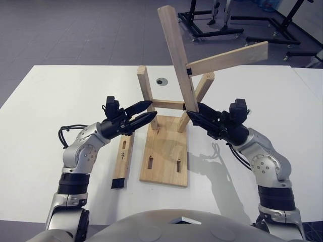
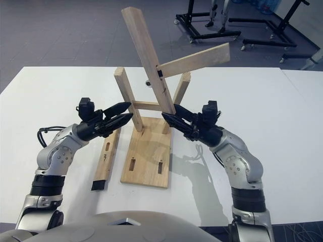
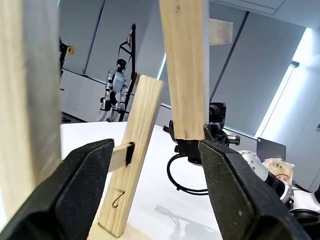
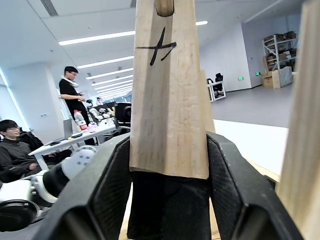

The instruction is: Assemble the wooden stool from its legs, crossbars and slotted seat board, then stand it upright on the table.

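The slotted seat board (image 1: 164,151) lies flat on the white table (image 1: 60,101). Two legs (image 1: 146,93) (image 1: 201,91) stand in its far slots, joined by a crossbar (image 1: 169,104). My right gripper (image 1: 195,110) is shut on the lower end of a third leg (image 1: 177,55). This leg tilts up and away over the board, and a crossbar (image 1: 227,59) sticks out of it to the right. My left gripper (image 1: 151,109) is open beside the left standing leg, holding nothing. A fourth leg (image 1: 122,159) lies loose on the table left of the board.
A round cable hole (image 1: 161,81) sits in the table behind the standing legs. Black wheeled stands (image 1: 217,22) are on the floor beyond the far edge. Bare table spreads to the left and right of the board.
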Tool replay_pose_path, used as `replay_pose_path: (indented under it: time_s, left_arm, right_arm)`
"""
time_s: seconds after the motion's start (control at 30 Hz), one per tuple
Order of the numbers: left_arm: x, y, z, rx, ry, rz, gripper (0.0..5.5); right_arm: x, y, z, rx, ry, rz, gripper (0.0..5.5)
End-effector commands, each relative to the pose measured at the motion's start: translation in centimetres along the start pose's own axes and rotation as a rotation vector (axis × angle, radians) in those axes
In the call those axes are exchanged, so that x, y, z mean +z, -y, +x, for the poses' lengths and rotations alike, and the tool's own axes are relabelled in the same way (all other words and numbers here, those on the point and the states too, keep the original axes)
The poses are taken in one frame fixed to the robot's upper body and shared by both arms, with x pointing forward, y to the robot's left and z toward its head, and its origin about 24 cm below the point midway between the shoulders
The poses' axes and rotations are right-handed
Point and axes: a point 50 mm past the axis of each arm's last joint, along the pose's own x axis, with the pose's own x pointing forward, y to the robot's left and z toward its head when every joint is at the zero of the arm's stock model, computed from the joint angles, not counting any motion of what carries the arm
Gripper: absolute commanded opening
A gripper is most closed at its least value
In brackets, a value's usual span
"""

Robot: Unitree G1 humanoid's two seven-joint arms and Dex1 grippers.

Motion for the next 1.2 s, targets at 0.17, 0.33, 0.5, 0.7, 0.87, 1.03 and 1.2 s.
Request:
replay_pose_path:
  time_s: [0.17,0.33,0.5,0.7,0.87,1.03,1.2]
  left_arm:
    - [2.3,0.2,-0.8,-0.006,0.013,0.002,3.1]
    - [3.0,1.1,-1.0,-0.007,0.038,0.03,3.66]
    - [3.8,3.1,-1.7,-0.055,0.074,-0.008,3.67]
    - [5.4,3.8,-0.9,-0.111,0.103,-0.039,3.67]
    - [5.7,3.0,0.3,-0.059,0.08,-0.106,3.67]
    - [5.6,3.4,1.0,-0.068,0.067,-0.152,3.67]
    - [5.8,4.1,1.0,-0.073,0.082,-0.182,3.67]
  right_arm:
    - [1.6,-0.1,1.2,-0.046,0.07,-0.077,2.04]
    - [1.7,0.1,1.8,-0.032,0.055,-0.142,2.04]
    - [1.4,0.4,2.3,0.03,0.015,-0.153,2.04]
    - [0.5,-0.8,3.2,0.156,-0.018,-0.124,2.04]
    - [-0.8,-1.5,4.7,0.289,-0.069,-0.078,2.04]
    - [-1.1,-1.8,6.0,0.355,-0.067,-0.057,2.04]
    - [-1.5,-2.0,6.2,0.372,-0.064,-0.029,2.04]
